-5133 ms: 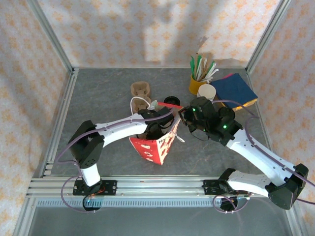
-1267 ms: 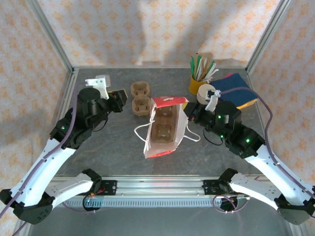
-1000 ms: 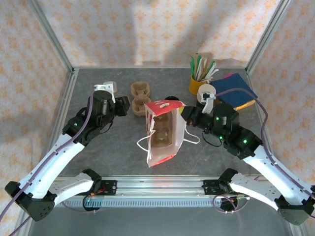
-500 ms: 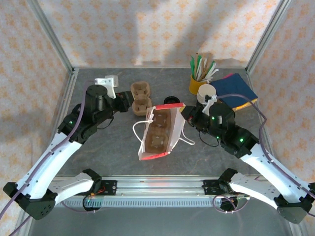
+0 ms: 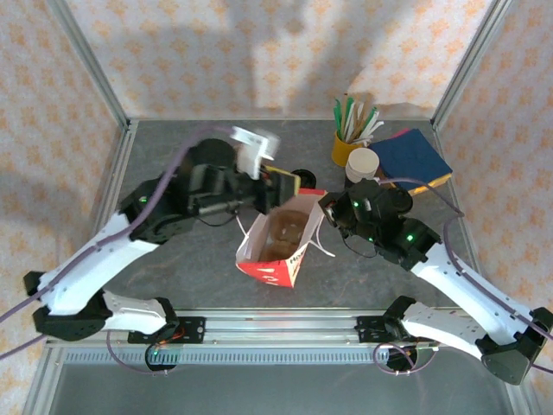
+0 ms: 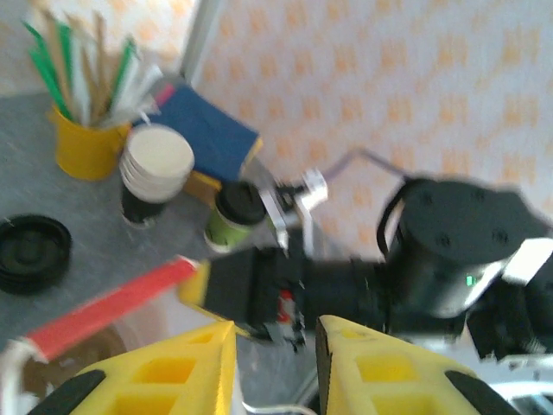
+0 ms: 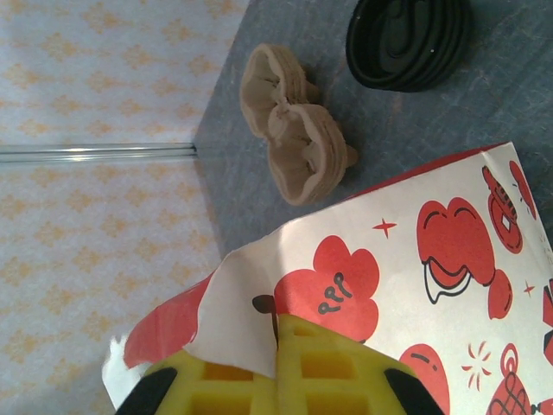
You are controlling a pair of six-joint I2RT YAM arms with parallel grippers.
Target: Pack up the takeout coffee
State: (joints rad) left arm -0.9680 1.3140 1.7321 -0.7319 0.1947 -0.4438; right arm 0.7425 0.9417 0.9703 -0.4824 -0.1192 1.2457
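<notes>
Stack of white paper cups: upright on the bench (image 5: 155,151), upper right of the overhead frame. It is just below and right of the yellow stick cup (image 5: 346,148) and beside the blue pad (image 5: 415,156). It stands outside the bag.

Black lid (image 5: 301,175): flat on the bench, apart from the cup stack, just above the bag's mouth. In the left wrist view it sits at the left edge (image 6: 30,251), with the cup (image 6: 157,164) stack to its upper right.

A greenish cup with a dark lid (image 6: 235,212) is blurred, lower right of the cup stack.

Paper bag (image 5: 275,262): red and white, centre frame, mouth open, a brown pulp carrier (image 5: 281,232) inside.

Right pincer (image 7: 276,346): closed, nipping the bag's white top edge (image 7: 415,259). A stack of pulp carriers (image 7: 294,147) lies on the bench beyond the bag.

Left pincer (image 6: 275,333): fingers slightly apart, nothing between them, over the bag's mouth (image 5: 285,183).
</notes>
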